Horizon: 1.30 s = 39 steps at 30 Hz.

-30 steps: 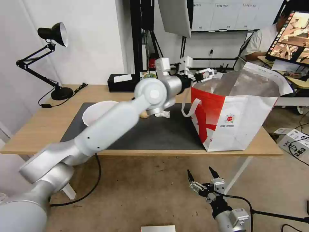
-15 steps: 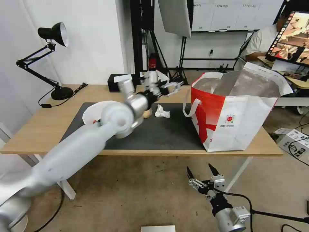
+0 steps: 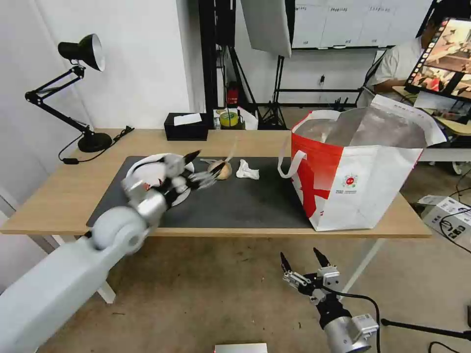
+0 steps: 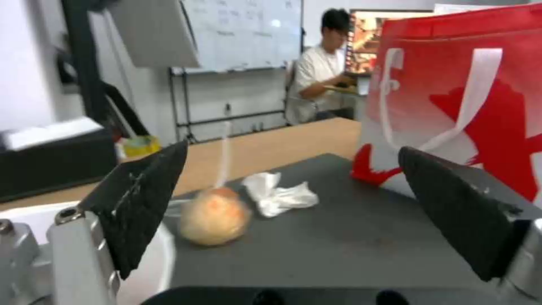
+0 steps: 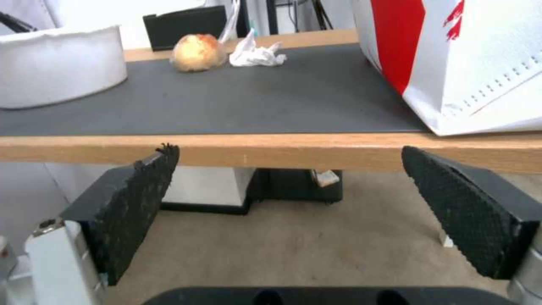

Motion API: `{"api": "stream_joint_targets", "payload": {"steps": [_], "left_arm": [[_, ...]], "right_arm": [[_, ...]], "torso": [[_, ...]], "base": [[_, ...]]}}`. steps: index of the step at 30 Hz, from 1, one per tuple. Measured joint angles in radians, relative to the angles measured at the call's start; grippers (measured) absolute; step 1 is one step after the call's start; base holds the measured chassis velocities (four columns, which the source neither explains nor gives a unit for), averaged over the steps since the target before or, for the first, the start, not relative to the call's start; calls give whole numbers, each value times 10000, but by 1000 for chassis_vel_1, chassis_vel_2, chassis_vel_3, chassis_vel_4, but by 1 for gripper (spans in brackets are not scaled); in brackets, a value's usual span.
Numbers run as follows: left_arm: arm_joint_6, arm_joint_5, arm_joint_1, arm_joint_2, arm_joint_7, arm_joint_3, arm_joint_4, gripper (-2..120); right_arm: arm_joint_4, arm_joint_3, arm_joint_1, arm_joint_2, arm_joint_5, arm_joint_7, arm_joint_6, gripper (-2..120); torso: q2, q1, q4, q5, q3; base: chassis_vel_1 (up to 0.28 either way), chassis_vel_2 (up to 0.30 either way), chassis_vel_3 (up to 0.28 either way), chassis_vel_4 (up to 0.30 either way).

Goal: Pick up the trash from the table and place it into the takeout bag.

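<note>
Down low, off the front edge of the table (image 3: pixel 68 196), the right gripper (image 3: pixel 300 262) hangs above the floor with its fingers spread wide and nothing between them; its wrist view looks straight across the wooden edge. Over on the robot's left, the left gripper (image 3: pixel 196 169) is above the dark grey mat (image 3: pixel 235 201), right at the white bowl (image 3: pixel 147 171), fingers spread apart and holding nothing. From its wrist view the two black pads (image 4: pixel 141 199) frame the scene ahead: the bagged bun (image 4: pixel 214 216) sits on the mat just beyond them, clear wrap sticking up from its top, and the crumpled tissue (image 4: pixel 279 195) lies just beside it, apart from it, on the side toward the bag. In the head view the bun (image 3: pixel 223 170) and the tissue (image 3: pixel 246 170) rest near the mat's far edge, between the bowl and the takeout bag (image 3: pixel 363 186). The bag stands upright on the table's right end, mouth open, foil lining showing, one white handle (image 3: pixel 289 159) looped down its red side. Behind everything, at the back of the table, a black tissue box (image 3: pixel 185 128) and a black desk lamp (image 3: pixel 81 54) on the far left.
</note>
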Motion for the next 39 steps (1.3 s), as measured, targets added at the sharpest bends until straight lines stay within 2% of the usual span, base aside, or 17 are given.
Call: {"api": "stream_joint_targets", "payload": {"steps": [4,5,7,14,17,18,21,26,39], "left_arm": [[-407,673,639,13,10,-339,-134,100],[-605,1117,949,-107,69,-393,-223,100],[-654,1228,1111,-173,89,-488,-251,100],[-915,1824,2305,-648,126,-1614,-294,100],[-1161,2827,4032,-1316,365,-3225,-354,100],[-1161,2827,4032,-1316,365,-3225,-354,100],[-1427,3374,5390,-2141,376,-4295,-374,100],[-1427,3391,6382,-2693,362,-4897,-288,100],[-1548,3252,6569,-3085,107,-5007,53,100]], "right_arm": [[79,90,-120,131,-44,-10,79,100],[249,349,-372,332,-173,-17,201,100],[290,406,-418,372,-198,-18,222,100],[340,481,-444,420,-223,-21,291,100],[133,543,-376,413,-735,-99,822,100],[133,543,-376,413,-735,-99,822,100],[-8,527,-242,402,-803,-87,1058,100],[-150,533,-197,403,-799,-51,1275,100],[-178,861,-445,541,-862,-212,1437,100]], "torso": [[0,0,1,4,0],[1,0,-9,3,0],[1,1,-11,2,0],[-1,1,-5,3,1],[0,0,-3,4,0],[0,0,-3,4,0],[0,0,-3,2,0],[0,0,-1,5,0],[0,2,-4,4,1]], "base": [[0,0,0,0],[0,0,0,0],[0,0,0,0],[0,0,0,0],[0,0,0,0],[0,0,0,0],[0,0,0,0],[0,0,0,0],[0,0,0,0]]}}
